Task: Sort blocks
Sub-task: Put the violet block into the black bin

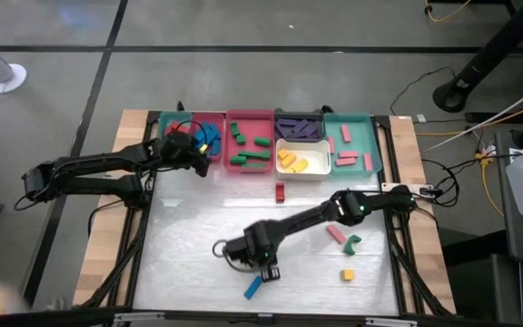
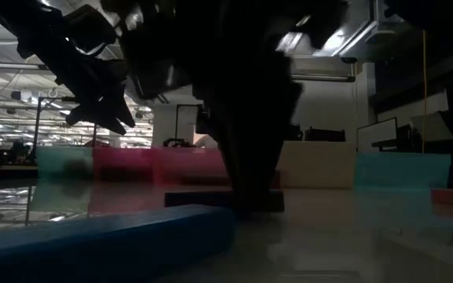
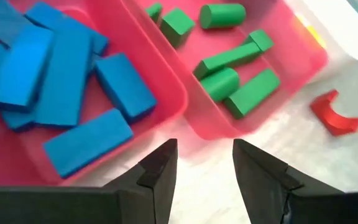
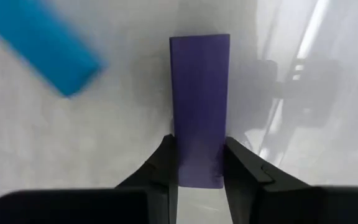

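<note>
**Right end effector clamps a purple block**

On the table [image 1: 189, 227], trays line the far edge. The left end effector [image 3: 204, 165] hangs open just in front of the pink tray [image 3: 166, 93] of blue blocks [image 3: 64, 68]. The right end effector [image 4: 201, 165] grips a purple block [image 4: 199, 106] between its fingers, with a loose blue block [image 4: 39, 43] lying just beside it.

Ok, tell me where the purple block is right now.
The purple block sits between the right claw fingers, low on the table's near middle in the high view, beside a loose blue block.
</note>
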